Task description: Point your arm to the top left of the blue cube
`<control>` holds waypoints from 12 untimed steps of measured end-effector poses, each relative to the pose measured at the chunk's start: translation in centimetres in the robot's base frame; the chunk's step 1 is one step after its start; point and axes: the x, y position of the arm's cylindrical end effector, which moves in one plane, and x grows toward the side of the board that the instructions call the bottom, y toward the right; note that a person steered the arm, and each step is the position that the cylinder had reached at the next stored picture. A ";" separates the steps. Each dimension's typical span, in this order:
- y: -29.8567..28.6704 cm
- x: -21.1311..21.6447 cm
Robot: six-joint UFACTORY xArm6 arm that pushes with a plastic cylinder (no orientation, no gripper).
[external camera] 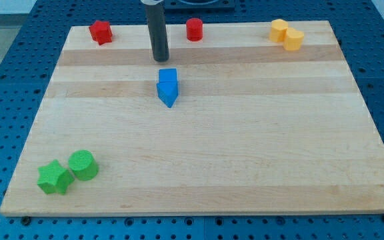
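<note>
Two blue blocks touch near the board's upper middle: a blue cube (169, 75) at the top and a blue wedge-like block (167, 93) just below it. My tip (160, 59) is the lower end of a dark rod that comes down from the view's top. It stands just above and slightly left of the blue cube, a small gap apart from it.
A red star (101, 32) and a red cylinder (194, 29) sit along the top edge. Two yellow blocks (286, 35) sit at the top right. A green star (54, 177) and a green cylinder (83, 165) sit at the bottom left. The wooden board (245, 153) rests on a blue pegboard.
</note>
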 end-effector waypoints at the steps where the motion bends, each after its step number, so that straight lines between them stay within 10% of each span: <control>1: -0.1 0.0; 12: -8.4 3.5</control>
